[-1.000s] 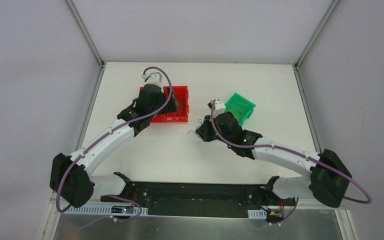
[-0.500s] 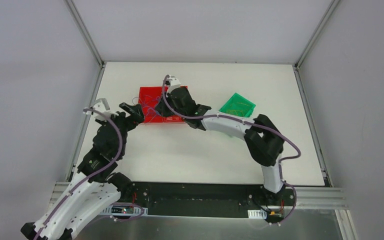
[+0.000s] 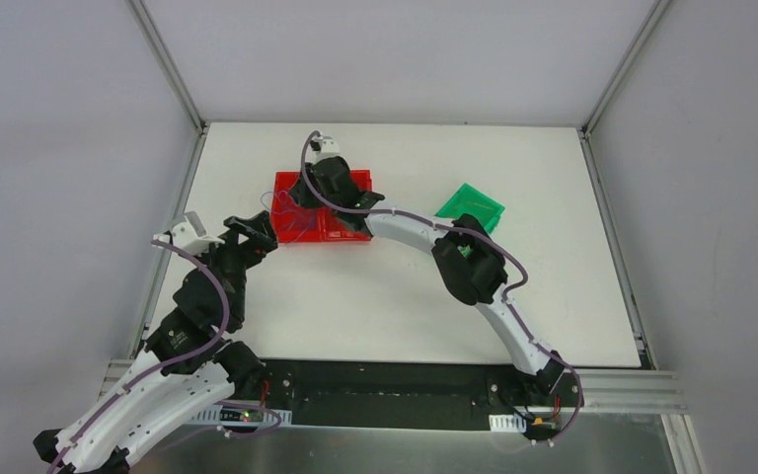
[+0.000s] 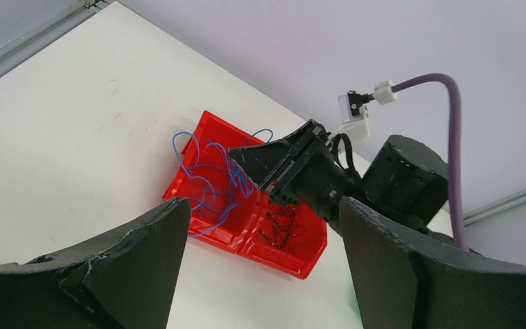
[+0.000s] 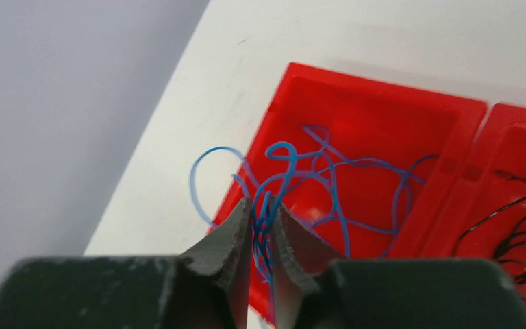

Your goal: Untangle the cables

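Right hand [image 5: 260, 205] shifted left over red bin [image 5: 377, 113], pinching blue cables [image 5: 284, 154], left hand [image 4: 264, 219] spread, empty

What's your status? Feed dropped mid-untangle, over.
Right gripper shut on blue cables above left compartment of red bin. Left gripper open, empty, near the bin's left edge. Black cables lie in the neighbouring compartment. Nothing blocking.
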`<state>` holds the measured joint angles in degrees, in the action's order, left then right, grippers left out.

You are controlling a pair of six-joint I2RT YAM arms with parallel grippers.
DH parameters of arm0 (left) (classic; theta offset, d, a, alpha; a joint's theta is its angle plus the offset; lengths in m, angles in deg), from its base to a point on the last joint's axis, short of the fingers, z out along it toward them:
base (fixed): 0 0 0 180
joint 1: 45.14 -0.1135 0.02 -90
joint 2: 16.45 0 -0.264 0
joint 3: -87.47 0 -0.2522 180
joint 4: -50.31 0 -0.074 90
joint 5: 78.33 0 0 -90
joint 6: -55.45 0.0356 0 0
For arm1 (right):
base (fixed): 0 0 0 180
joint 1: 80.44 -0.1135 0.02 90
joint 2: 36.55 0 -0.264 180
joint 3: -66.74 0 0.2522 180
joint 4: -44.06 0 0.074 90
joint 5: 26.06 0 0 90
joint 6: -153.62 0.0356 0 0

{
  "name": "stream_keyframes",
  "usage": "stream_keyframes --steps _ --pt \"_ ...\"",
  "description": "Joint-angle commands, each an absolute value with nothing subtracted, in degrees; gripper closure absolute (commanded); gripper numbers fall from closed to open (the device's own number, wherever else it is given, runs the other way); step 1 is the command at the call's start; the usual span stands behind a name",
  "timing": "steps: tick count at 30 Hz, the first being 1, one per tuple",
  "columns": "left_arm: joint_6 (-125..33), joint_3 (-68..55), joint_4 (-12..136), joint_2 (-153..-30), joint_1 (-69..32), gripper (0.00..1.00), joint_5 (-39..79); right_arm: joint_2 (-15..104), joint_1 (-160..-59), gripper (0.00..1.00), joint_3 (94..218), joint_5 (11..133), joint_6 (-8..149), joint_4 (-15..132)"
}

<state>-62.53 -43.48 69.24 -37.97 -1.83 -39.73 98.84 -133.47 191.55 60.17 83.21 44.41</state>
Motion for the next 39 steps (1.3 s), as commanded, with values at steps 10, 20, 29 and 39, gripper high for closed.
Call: stream_keyframes --steps 10,20,29,39 --pt "-60.0 -43.7 66.7 -37.9 -1.4 0.16 -39.6 97.5 -133.3 0.51 196.6 58.3 84.0 48.5" --pt "-60.3 -43.4 66.8 -40.3 -1.4 0.15 -38.0 69.8 -133.5 0.24 169.4 55.6 79.8 48.3" --pt "-59.8 -43.0 66.7 -42.5 -1.4 0.01 -34.6 37.4 -131.8 0.08 137.9 52.2 77.0 53.0" --pt "-61.7 -42.8 66.7 -45.6 -1.5 0.01 -35.4 2.1 -127.7 0.03 122.3 40.2 76.7 62.9"
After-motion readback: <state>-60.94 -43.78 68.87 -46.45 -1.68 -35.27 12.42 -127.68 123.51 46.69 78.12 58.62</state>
